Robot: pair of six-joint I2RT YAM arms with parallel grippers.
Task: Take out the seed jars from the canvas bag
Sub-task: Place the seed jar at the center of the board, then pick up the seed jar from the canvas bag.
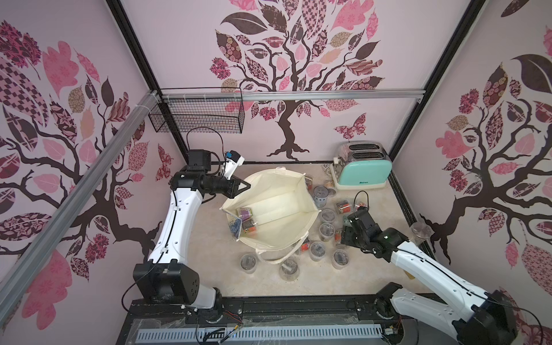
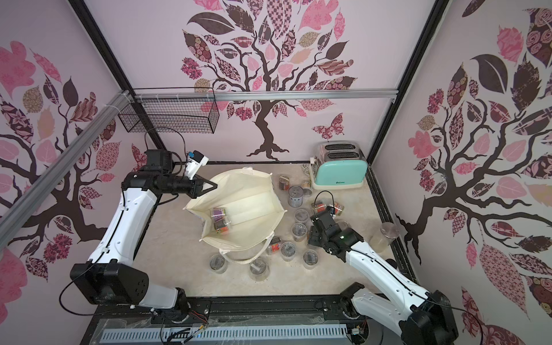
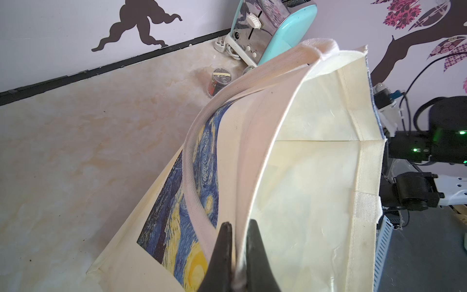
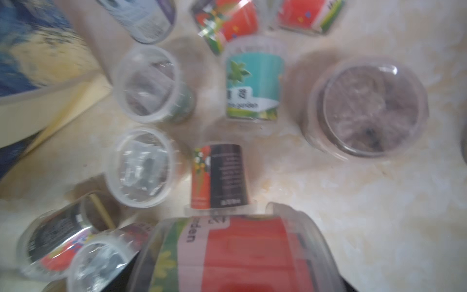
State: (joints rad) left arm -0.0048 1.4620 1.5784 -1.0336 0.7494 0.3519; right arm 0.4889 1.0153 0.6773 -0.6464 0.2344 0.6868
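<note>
Left wrist: left hand (image 3: pixel 239 223) tight on canvas bag (image 3: pixel 316 177) rim; right hand (image 1: pixel 350 230) around seed jar (image 4: pixel 240 252).

Soft, even light; the right wrist view is motion-blurred.

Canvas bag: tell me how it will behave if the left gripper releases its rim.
Probably floppy: the canvas bag wall bows and creases where the left gripper pinches its rim. Released, the mouth would likely slump over the seed jars inside.
</note>
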